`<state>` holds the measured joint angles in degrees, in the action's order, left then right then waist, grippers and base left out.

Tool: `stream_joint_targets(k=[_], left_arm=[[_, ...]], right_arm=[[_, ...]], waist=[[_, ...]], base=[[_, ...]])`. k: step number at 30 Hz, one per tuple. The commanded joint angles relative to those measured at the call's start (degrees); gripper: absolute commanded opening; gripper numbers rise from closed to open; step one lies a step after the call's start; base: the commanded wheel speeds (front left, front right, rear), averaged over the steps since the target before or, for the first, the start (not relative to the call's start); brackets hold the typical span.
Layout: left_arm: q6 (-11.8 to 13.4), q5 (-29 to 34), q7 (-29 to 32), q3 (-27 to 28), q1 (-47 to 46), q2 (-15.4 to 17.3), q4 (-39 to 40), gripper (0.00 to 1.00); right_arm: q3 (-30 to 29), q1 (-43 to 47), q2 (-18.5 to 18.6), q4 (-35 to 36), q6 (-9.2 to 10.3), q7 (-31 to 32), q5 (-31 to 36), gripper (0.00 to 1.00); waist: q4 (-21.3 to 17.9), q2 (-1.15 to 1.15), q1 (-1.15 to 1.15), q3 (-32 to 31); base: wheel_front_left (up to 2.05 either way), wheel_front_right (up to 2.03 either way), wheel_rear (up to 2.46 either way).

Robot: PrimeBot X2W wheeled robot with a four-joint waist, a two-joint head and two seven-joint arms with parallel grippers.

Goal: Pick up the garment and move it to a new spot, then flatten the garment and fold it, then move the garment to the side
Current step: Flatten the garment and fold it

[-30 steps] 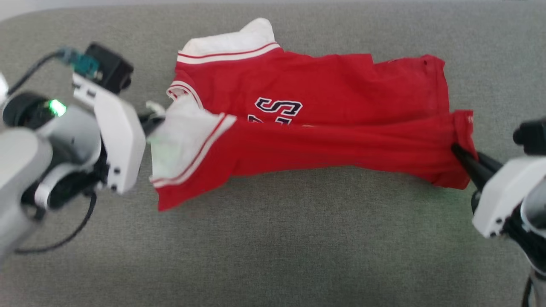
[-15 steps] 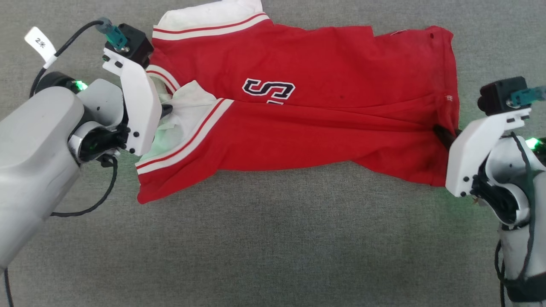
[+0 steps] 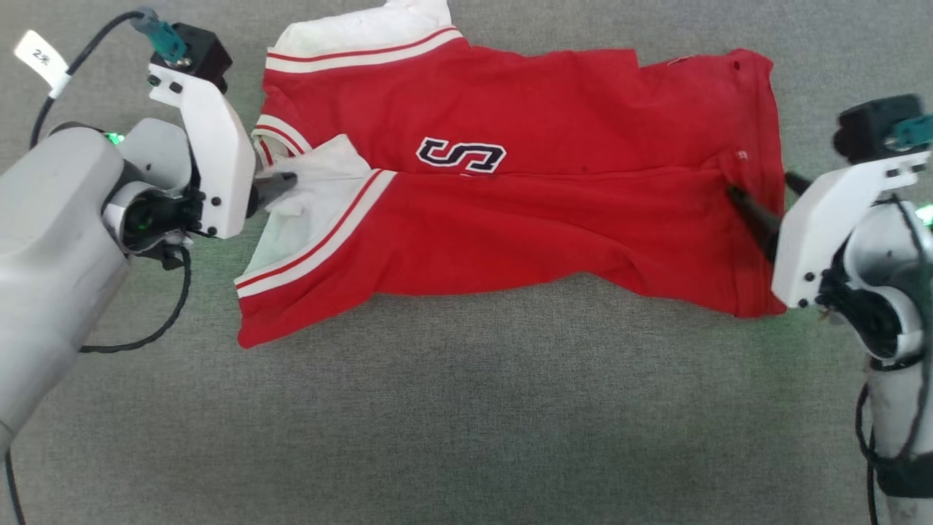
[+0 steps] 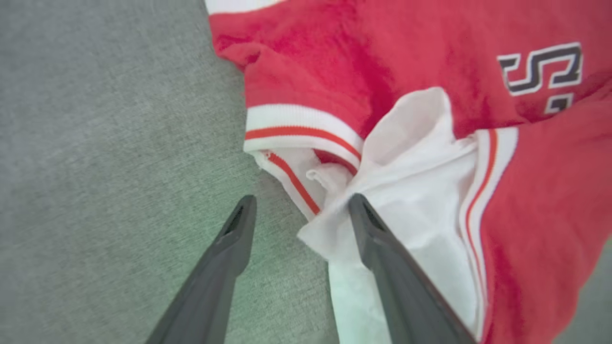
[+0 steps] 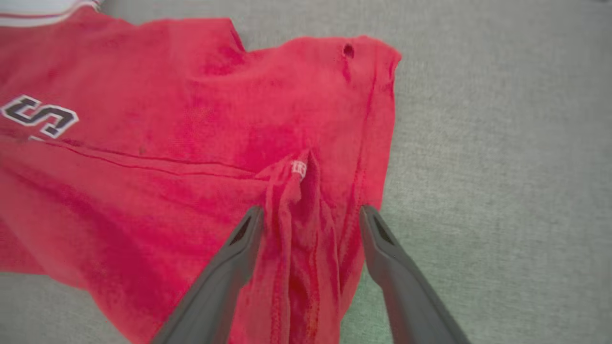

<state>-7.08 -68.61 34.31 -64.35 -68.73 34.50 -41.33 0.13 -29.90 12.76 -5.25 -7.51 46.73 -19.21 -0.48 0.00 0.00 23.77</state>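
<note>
The left gripper (image 4: 301, 200) is standing open, the white sleeve end of the soft red fabric top (image 3: 547, 211) lying between its fingers, maybe touching one; right gripper (image 5: 310, 210) open astride the bunched hem.

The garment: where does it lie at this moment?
In the head view the garment lies on the grey surface, upper centre, between the left gripper at its white sleeve and the right gripper at its red hem.

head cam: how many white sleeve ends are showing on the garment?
2. One sleeve end lies at the top-left corner of the garment. The other is folded over its front, by the open left tool.
</note>
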Motion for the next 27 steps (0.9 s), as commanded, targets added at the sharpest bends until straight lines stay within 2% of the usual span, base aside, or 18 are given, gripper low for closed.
stream_joint_targets(k=[1,6,11,16,23,27], left_arm=[[-0.2,-0.8,0.2,0.5,-0.3,0.9,0.7,1.00],[1.4,-1.8,0.3,1.4,1.1,3.3,4.8,1.00],[4.8,-3.0,-0.1,2.6,3.6,7.6,12.6,1.00],[9.9,-4.9,0.0,3.2,8.2,13.2,23.7,1.00],[18.6,-7.1,-1.7,3.9,16.0,21.2,40.0,1.00],[22.4,-8.4,-2.9,4.0,19.6,24.1,45.9,1.00]], right_arm=[[-0.6,1.0,0.0,1.7,0.03,-0.8,-0.5,1.00],[-4.5,4.0,-1.1,7.9,0.03,-3.4,0.2,1.00],[-7.2,7.7,-3.3,13.6,0.03,-6.6,1.2,1.00],[-9.0,10.4,-5.4,17.8,0.03,-11.4,2.4,1.00],[-11.4,13.4,-7.7,21.2,0.03,-18.0,3.3,1.00],[-12.3,15.1,-8.6,22.3,0.03,-19.5,3.1,1.00]], waist=[[0.3,0.00,0.00,-0.5],[0.8,0.00,0.00,-1.4],[1.0,0.00,0.00,-1.8],[0.4,0.00,0.00,-2.0],[-0.2,0.00,0.00,-1.7],[-0.5,0.00,0.00,-1.6]], base=[[0.00,0.00,0.00],[0.00,0.00,0.00],[0.00,0.00,0.00],[0.00,0.00,0.00],[0.00,0.00,0.00],[0.00,0.00,0.00]])
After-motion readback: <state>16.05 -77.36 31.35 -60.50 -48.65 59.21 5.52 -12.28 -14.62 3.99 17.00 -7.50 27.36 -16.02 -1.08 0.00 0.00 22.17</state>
